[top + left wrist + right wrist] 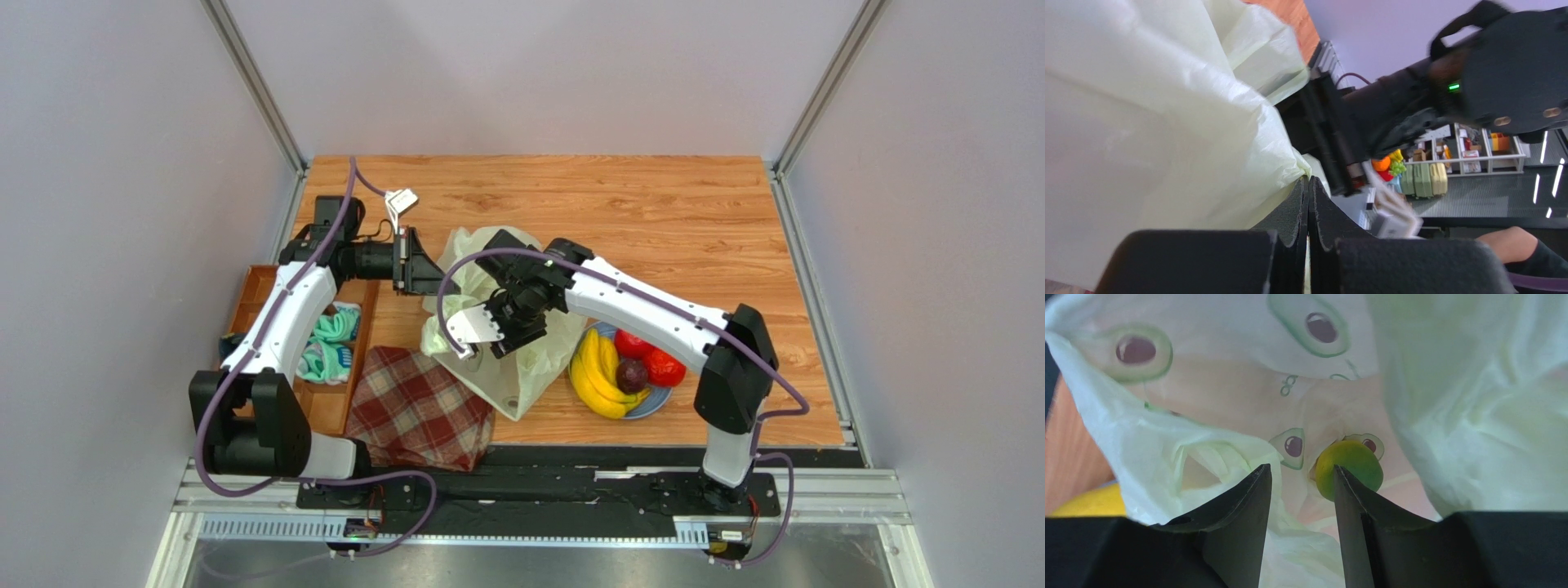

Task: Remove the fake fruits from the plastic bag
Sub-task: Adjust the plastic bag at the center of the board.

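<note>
We are inside the plastic bag (1198, 435).
Left gripper (1309, 191) clamps the bag; right gripper (1301, 478) has jaws apart, beside the green fruit (1355, 465).

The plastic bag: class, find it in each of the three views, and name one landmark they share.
Top external: the plastic bag lies mid-table, between plaid cloth and blue plate.
Left wrist: fills the left half, pinched in the shut left pincer.
Right wrist: fills nearly the whole frame, avocado-printed.
Shared landmark: the wooden table.
</note>
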Motion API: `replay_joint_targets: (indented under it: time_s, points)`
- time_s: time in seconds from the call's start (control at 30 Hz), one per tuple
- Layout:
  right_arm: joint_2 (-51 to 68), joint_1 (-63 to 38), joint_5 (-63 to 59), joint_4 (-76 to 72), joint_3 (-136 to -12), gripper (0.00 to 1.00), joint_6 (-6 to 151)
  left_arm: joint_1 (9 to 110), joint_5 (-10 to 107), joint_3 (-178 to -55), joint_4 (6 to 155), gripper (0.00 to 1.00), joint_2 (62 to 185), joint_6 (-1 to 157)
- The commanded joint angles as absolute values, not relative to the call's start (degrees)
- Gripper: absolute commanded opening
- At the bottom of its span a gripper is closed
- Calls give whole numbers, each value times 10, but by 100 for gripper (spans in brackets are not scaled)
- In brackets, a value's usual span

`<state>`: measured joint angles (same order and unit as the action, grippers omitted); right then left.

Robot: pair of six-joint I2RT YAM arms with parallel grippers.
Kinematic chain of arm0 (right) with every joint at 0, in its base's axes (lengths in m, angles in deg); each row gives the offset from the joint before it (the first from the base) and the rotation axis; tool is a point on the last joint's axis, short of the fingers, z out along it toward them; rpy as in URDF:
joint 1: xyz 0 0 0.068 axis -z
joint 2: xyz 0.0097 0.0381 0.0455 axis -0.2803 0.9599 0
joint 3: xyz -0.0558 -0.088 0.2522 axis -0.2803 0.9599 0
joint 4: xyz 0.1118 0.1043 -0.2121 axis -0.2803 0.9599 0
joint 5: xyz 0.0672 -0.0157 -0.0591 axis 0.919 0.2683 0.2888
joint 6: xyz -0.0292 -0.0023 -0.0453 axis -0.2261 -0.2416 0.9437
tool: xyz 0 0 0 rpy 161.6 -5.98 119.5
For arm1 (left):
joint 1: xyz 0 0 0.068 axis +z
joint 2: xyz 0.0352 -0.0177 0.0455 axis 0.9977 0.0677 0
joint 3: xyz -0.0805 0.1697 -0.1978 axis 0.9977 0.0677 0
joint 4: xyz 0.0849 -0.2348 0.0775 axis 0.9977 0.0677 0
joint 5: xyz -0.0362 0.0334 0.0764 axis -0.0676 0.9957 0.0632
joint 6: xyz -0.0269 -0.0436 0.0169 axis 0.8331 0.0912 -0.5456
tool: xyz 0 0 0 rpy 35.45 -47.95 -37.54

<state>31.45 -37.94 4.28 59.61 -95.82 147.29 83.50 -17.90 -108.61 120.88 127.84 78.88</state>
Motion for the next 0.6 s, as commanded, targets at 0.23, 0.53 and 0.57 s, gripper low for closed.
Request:
replay_joint_targets:
  time_s: [0.23,0.53,0.57]
  points:
    - [428,-366,-94,623,-1011,60,1621,833,-264,-1071,1178,0,1228,817]
    - [421,-355,-130,509,-958,85,1680,816,-292,-1064,1161,0,1225,840]
    - [426,-352,-127,505,-960,86,1687,814,-301,-1066,1161,0,1226,842]
